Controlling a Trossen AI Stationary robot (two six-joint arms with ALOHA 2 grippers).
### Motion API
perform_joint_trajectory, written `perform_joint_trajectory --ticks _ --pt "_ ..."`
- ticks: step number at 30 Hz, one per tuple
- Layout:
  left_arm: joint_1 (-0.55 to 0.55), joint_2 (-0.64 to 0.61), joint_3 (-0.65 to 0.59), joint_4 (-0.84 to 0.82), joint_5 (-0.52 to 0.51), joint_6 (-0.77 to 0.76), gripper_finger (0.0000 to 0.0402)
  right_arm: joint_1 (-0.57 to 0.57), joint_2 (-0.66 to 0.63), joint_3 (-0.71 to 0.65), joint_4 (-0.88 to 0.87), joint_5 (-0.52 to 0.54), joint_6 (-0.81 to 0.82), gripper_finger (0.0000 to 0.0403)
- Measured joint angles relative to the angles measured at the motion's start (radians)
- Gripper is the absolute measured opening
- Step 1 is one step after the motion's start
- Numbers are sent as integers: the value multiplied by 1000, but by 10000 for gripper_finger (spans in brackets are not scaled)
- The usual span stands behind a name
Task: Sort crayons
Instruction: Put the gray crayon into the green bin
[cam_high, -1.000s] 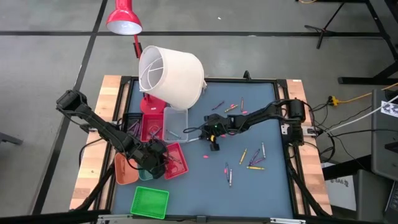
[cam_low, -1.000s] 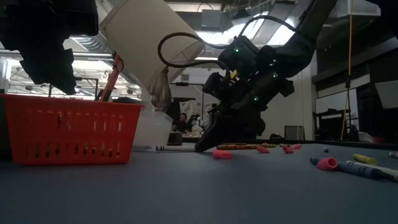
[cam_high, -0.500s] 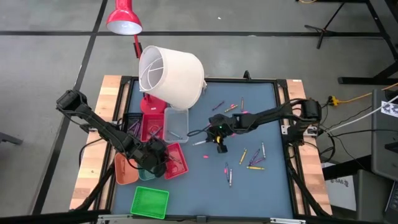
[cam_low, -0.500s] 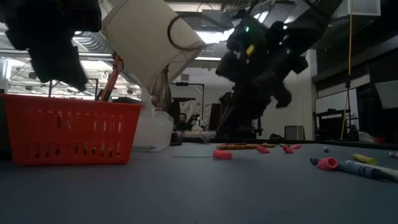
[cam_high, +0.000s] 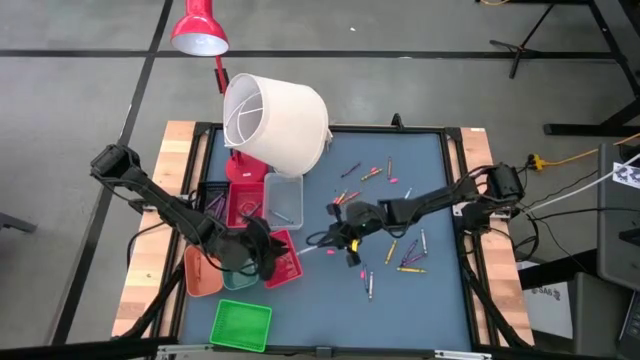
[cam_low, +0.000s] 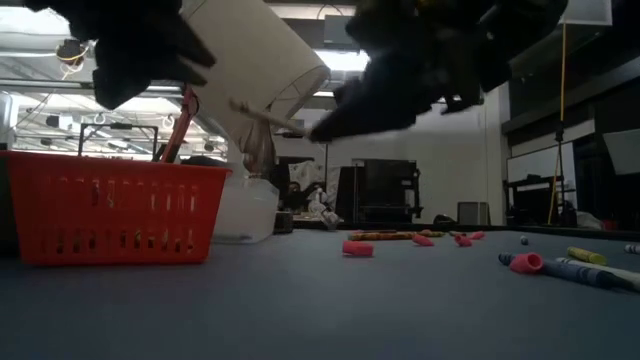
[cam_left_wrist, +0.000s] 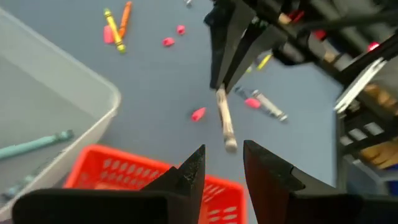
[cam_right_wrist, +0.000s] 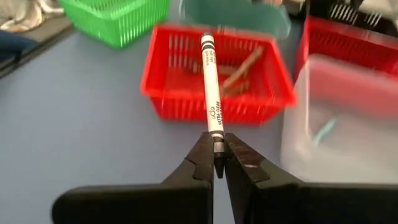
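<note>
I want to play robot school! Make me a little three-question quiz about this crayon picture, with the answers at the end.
1. True or false: the right gripper is pinching a white crayon by its end.
2. Which tray is that crayon pointing toward? A) the green tray B) the red tray C) the clear tray
3. Fill in: the left gripper has its fingers ____ and holds nothing.

Key: 1 true. 2 B. 3 open.
</note>
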Motion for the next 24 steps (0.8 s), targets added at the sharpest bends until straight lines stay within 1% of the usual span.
perform_joint_trajectory --ticks 5,9,13,16,21,24 --pt "24 0 0 115 5 -3 94 25 0 0 131 18 -55 16" --pt "52 0 0 183 48 -3 94 29 0 1 208 18 -81 16" --pt "76 0 0 208 113 -22 94 27 0 1 215 26 -84 17" --pt "92 0 0 208 170 -74 94 27 0 1 214 55 -98 17" --pt "115 0 0 203 268 -164 94 28 0 1 213 60 -110 17" --pt "125 0 0 202 321 -169 94 27 0 1 213 61 -111 17"
